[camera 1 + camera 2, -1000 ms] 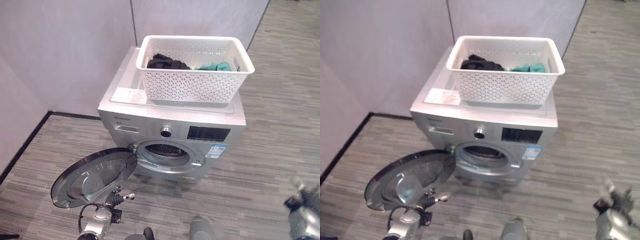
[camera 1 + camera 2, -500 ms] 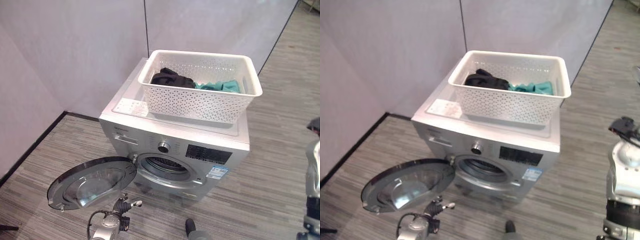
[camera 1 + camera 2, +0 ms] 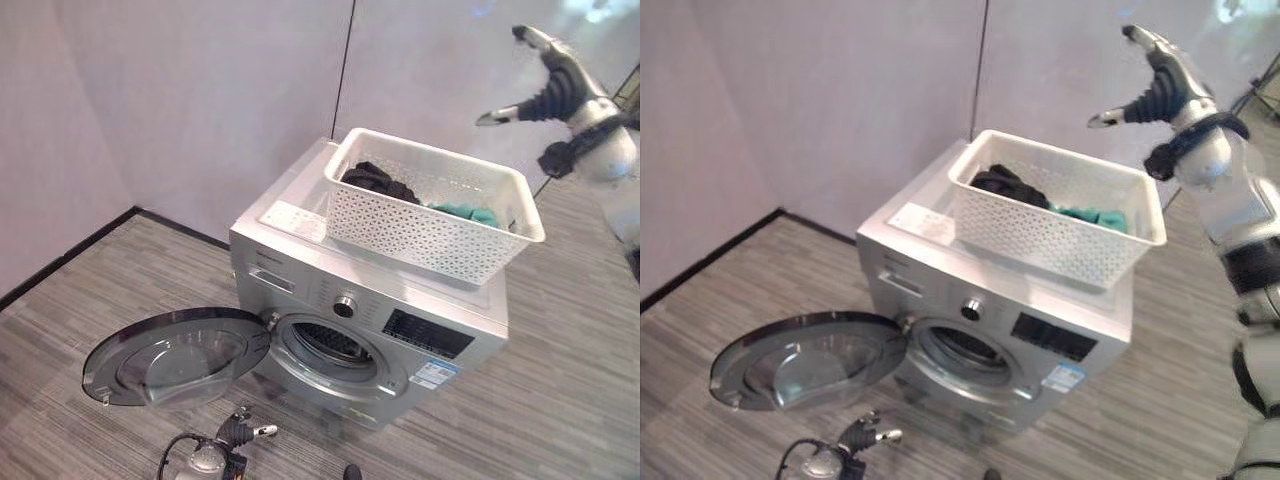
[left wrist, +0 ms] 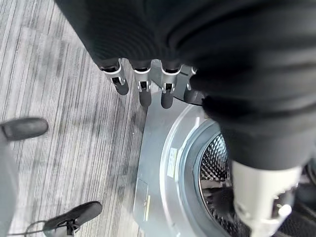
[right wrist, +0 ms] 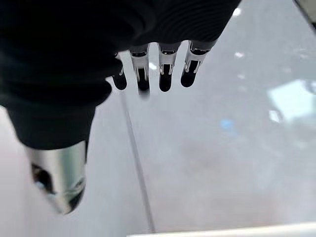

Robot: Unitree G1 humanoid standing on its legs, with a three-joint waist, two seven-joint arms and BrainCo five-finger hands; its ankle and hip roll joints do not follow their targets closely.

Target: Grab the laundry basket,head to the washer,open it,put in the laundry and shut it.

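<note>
A white perforated laundry basket (image 3: 432, 205) stands on top of the silver washer (image 3: 370, 310), with black (image 3: 378, 181) and teal clothes (image 3: 466, 212) inside. The washer's round door (image 3: 175, 354) hangs wide open to the left, baring the drum (image 3: 331, 343). My right hand (image 3: 548, 82) is raised high above the basket's far right corner, open with fingers spread, holding nothing. My left hand (image 3: 240, 431) hangs low near the floor in front of the open door, fingers relaxed and open; its wrist view looks at the washer front and drum (image 4: 217, 182).
Grey partition walls (image 3: 200, 100) stand behind and left of the washer, meeting at a dark seam (image 3: 342, 70). Striped grey floor (image 3: 560, 400) spreads in front and to the right. A white label sheet (image 3: 288, 215) lies on the washer top beside the basket.
The camera has tilted up and left. My right arm rose from low at the right edge to high above the basket. The left hand stays low by the door.
</note>
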